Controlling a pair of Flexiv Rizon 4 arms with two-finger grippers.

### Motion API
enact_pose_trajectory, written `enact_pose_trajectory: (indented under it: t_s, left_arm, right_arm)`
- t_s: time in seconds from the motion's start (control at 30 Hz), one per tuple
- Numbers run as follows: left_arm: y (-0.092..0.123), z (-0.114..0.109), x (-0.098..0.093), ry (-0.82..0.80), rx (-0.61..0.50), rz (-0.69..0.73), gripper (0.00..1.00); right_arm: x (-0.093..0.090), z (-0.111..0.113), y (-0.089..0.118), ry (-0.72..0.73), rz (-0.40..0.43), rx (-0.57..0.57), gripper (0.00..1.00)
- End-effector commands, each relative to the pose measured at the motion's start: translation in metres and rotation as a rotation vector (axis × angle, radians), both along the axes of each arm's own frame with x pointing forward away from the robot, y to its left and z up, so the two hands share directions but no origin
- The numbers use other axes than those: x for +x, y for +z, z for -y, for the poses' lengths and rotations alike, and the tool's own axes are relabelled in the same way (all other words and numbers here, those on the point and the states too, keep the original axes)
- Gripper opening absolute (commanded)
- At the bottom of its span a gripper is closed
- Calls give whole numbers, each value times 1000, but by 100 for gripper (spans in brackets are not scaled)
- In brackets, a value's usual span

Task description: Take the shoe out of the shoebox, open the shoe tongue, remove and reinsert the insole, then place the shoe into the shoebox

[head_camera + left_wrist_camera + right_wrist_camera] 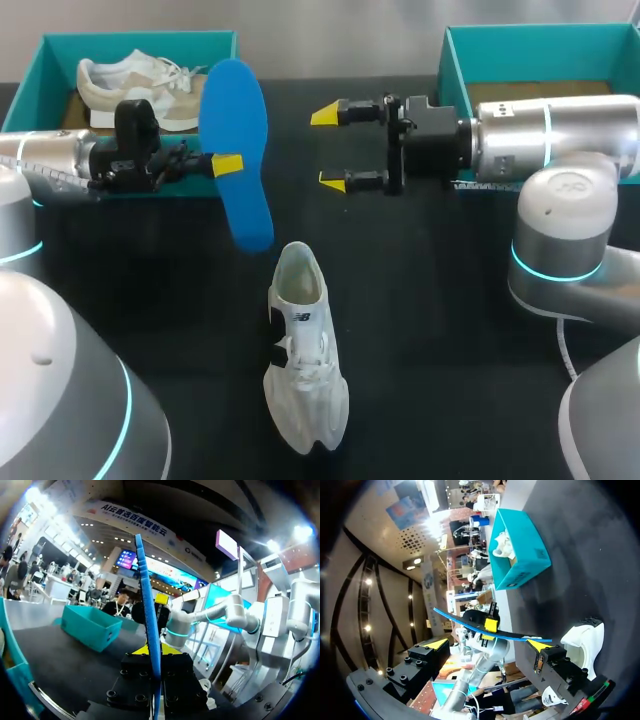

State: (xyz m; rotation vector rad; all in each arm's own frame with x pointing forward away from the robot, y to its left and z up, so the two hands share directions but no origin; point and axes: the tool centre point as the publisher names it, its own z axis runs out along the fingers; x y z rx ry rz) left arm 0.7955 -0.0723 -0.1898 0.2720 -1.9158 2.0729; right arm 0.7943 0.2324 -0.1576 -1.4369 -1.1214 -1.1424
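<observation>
Black table [430, 330] carries a teal shoebox [30, 90] far left and a white shoe [305, 370] near the middle. Just beyond the shoe, the blue insole [240, 150] is clamped on edge in the left gripper [225, 165]. To its right, the right gripper [330, 148] has its fingers wide apart.

2 shoes [305, 350] [130, 85], 2 teal shoeboxes [135, 40] [540, 35], 1 blue insole [238, 120], 2 robot arms [50, 155] [560, 135]
</observation>
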Motion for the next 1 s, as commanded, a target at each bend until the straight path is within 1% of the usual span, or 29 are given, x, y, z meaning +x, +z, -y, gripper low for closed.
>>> enact_pose_trajectory:
  t_s: [0.03,0.13,0.27,0.4,0.43,0.5,0.63,0.67,0.73,0.77,0.8,1.0]
  left_arm:
    - [-1,-2,5,-12,-2,21,0]
    - [-1,-2,5,-12,-2,21,0]
    - [12,-1,3,-22,-8,260,0]
    - [26,3,2,-1,15,442,0]
    - [29,4,2,13,12,501,0]
    - [34,7,1,64,2,691,0]
    - [33,13,4,115,3,920,0]
    - [34,14,5,111,-12,967,0]
    - [34,15,5,108,-30,1131,0]
    - [35,14,5,69,-55,1188,0]
    - [36,10,8,46,-75,1219,0]
    - [36,10,8,46,-75,1219,0]
  right_arm:
    - [0,-3,0,-2,-1,-4,100]
    - [0,-3,0,-2,-1,-4,100]
    - [0,-3,0,-2,-1,-4,100]
    - [0,-3,0,-2,-1,-4,100]
    - [0,-3,0,-2,-1,-4,100]
    - [0,-3,0,-2,-1,-4,100]
    - [0,-3,0,-2,-1,-4,100]
    - [0,-3,0,-2,-1,-4,100]
    - [0,-3,0,-2,-1,-4,100]
    - [0,-3,0,-2,-1,-4,100]
    - [0,-3,0,-2,-1,-4,100]
    - [0,-3,0,-2,-1,-4,100]
